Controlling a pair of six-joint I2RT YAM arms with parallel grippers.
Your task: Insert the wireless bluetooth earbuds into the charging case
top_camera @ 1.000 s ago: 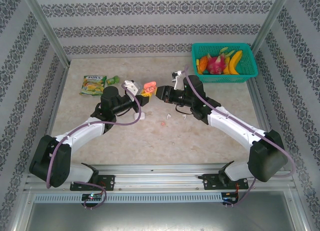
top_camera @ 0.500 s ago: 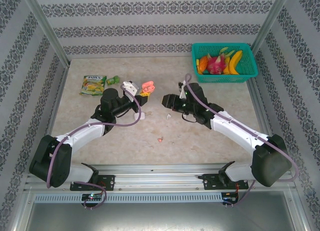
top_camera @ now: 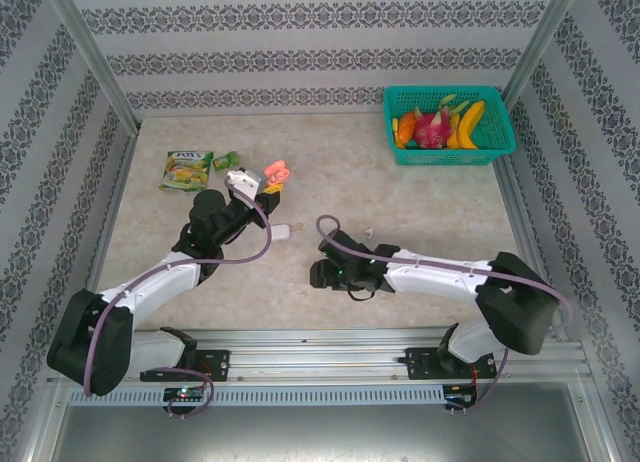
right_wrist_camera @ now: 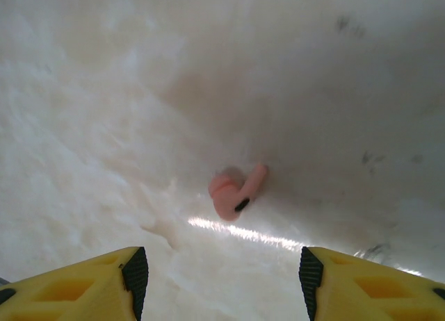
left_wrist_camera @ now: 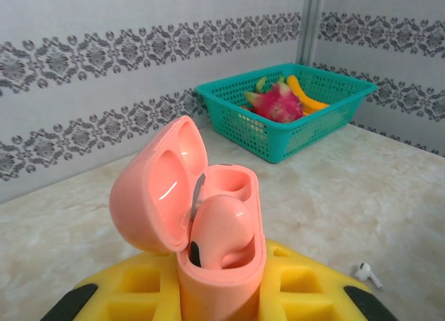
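Because the loose salmon-pink stemmed plastic earbud [right_wrist_camera: 233, 194] is tiny, light and glossy, it will probably skid or flip on the smooth marbled tabletop [right_wrist_camera: 104, 92] if one finger nudges it before both close. It lies on its side at the near middle of the table, just ahead of the right gripper [right_wrist_camera: 222, 274], whose yellow jaws stand spread with nothing between them. The safest hold looks to be across the rounded bulb, squeezed gently, leaving the thin stem free to slide into a socket. Farther away and to the left, the left gripper [left_wrist_camera: 222, 300] is clenched on the open salmon-pink pebble-shaped charging case [left_wrist_camera: 156, 196]. A matching earbud [left_wrist_camera: 219, 231] already sits in one socket, and the other socket looks empty.
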